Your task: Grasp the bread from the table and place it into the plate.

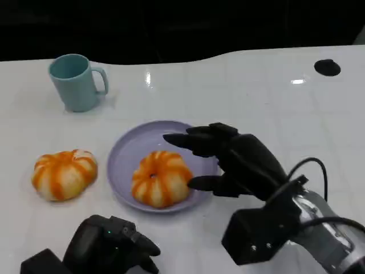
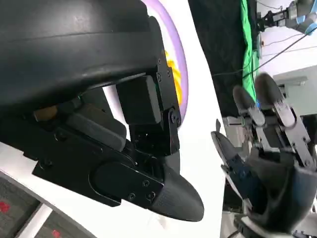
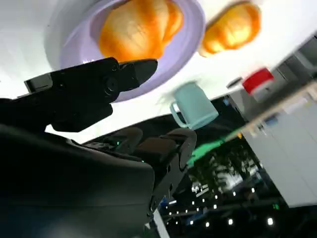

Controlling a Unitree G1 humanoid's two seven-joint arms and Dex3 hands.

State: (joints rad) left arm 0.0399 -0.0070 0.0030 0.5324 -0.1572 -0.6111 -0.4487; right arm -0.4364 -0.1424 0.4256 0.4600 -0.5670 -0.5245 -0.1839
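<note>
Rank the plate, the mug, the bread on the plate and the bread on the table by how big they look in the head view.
1. Plate, clearly the largest.
2. Bread on the plate and bread on the table: they look about alike, so I won't rank one over the other.
3. Mug, which looks smallest, though it stands farther from the camera.

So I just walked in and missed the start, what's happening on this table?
A humanoid robot is putting bread on a plate. One orange-striped bread already lies in the lilac plate, and the right robot hand hovers beside it with fingers spread, holding nothing. A second bread sits on the white table beside the plate. The left robot hand rests low at the near edge. A teal mug stands behind.
</note>
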